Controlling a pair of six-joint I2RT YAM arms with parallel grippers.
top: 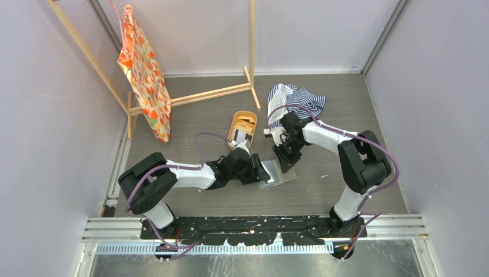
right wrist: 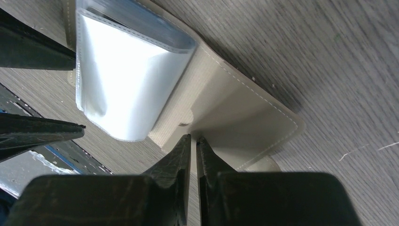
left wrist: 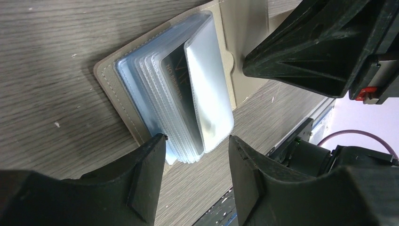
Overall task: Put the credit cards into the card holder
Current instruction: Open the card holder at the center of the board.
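Card holder (left wrist: 109,81): open on surface (left wrist: 47,47), cover pinned under near-together tips of right gripper (right wrist: 194,139); left gripper (left wrist: 196,141), jaws apart, straddles clear sleeves (left wrist: 209,89); step judged sleeve-opening, next needing one pocket parted.

Surface finishes noted:
The card holder (left wrist: 104,75) cover is seen as matt grey-beige smooth leather-like material, stitched; its sleeves (left wrist: 211,94) as glossy clear plastic; the table (left wrist: 47,56) as matt wood-grain; the left gripper (left wrist: 196,141) fingers (left wrist: 146,179) as matt black plastic.
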